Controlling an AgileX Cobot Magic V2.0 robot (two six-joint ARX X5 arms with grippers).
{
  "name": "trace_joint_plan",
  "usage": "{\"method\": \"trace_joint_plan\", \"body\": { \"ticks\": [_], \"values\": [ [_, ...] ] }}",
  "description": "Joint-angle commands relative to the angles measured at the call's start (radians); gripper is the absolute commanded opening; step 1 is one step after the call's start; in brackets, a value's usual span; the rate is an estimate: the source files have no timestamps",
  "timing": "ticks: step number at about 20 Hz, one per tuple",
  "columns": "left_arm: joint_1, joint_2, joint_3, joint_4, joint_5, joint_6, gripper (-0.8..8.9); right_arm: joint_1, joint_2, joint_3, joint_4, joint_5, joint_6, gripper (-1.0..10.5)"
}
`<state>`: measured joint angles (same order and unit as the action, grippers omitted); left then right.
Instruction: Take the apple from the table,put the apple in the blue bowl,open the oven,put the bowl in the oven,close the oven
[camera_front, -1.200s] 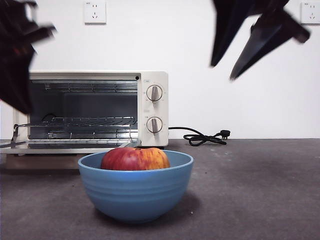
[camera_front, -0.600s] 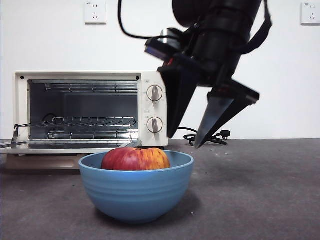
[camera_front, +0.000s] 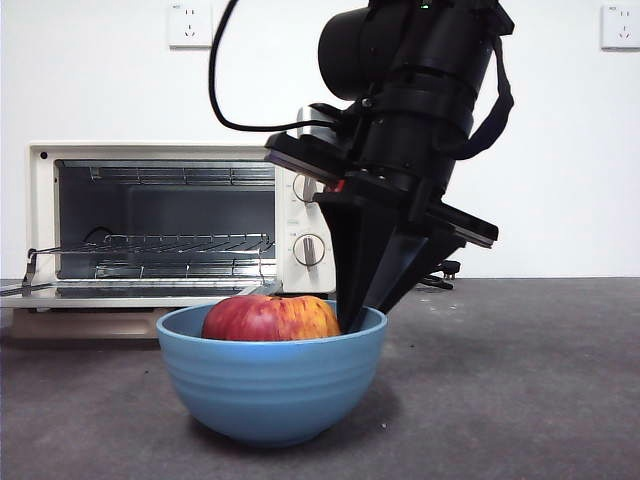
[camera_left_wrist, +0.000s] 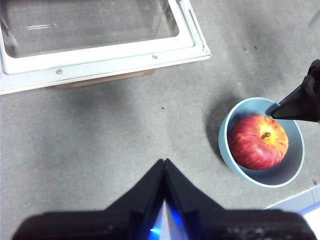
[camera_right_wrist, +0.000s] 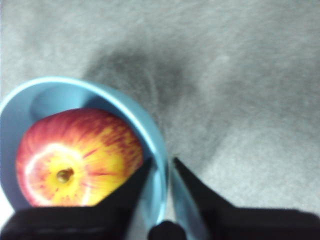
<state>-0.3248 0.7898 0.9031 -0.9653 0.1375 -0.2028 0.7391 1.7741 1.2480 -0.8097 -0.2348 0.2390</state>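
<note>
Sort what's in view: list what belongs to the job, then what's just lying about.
Job:
apple, inside the bowl
blue bowl
oven, door open
table
right pincer, astride the bowl's rim
left pincer, shut, waiting

Lying about:
black cord
wall sockets

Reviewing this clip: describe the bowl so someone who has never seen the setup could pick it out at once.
Start at the cream-white oven by the back wall, its glass door lying open on the dark grey table. In front of it, toward the camera, stands the blue bowl. It is the only glossy blue thing, holds a red and yellow apple, and the right gripper straddles its rim.
</note>
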Motion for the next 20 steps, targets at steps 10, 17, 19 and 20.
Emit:
{"method": "trace_joint_plan", "body": {
  "ticks": [10,17,19,20],
  "values": [
    [-0.003,-0.006,-0.008,-0.025,-0.007,0.001,-0.05,0.057,0.002,0.108,-0.050,0.072,0.084,-0.1],
    [-0.003,-0.030,-0.006,-0.105,-0.007,-0.005,-0.05,0.064,0.130,0.465,-0.079,0.123,0.083,-0.1],
    [-0.003,-0.050,-0.006,-0.119,-0.007,-0.005,-0.05,0.064,0.237,0.646,-0.133,0.124,0.078,-0.1],
    [-0.003,-0.063,-0.006,-0.128,-0.007,-0.008,-0.05,0.064,0.297,0.747,-0.164,0.124,0.078,-0.1]
  ]
}}
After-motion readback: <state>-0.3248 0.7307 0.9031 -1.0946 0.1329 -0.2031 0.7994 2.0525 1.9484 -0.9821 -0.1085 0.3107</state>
